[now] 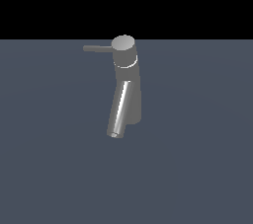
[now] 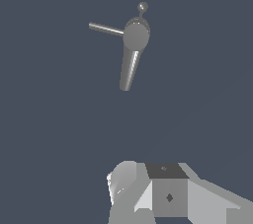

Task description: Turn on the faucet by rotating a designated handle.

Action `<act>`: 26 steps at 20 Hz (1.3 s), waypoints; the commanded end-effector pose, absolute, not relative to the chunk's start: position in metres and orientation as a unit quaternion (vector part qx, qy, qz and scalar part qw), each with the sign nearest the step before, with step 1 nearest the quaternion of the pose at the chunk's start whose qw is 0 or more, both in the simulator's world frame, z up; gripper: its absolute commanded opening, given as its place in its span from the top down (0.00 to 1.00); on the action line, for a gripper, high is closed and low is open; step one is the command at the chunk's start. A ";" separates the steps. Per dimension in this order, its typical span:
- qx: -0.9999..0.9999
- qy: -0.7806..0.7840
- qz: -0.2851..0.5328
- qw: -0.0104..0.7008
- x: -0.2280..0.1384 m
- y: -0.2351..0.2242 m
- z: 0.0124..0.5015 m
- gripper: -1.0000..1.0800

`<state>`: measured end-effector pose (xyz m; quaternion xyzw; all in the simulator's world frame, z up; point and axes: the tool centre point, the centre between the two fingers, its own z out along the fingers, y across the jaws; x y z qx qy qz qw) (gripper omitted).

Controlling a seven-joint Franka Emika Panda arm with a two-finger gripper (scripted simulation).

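The handle [image 2: 105, 29] juts from the faucet [image 2: 132, 45], well apart from the gripper [image 2: 163, 193]. Whether its fingers are spread cannot be told

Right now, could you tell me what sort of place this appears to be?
Probably a bare simulated test scene, not a real kitchen: a lone dark grey metallic faucet with a thin grey rod handle stands on a plain blue-grey floor under black emptiness.

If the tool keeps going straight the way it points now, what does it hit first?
Probably just the bare floor. The tool seems to point down, well short of the faucet and its handle; depth is unclear, so this is a guess.
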<state>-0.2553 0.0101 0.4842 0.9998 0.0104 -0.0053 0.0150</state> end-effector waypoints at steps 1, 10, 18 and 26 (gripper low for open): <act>1.000 0.010 -0.005 0.015 -0.255 0.010 0.484 1.00; 1.000 -0.017 0.003 0.008 -0.254 0.016 0.476 1.00; 0.996 -0.087 0.023 -0.011 -0.247 0.030 0.454 1.00; 0.979 -0.192 0.055 -0.038 -0.231 0.051 0.424 1.00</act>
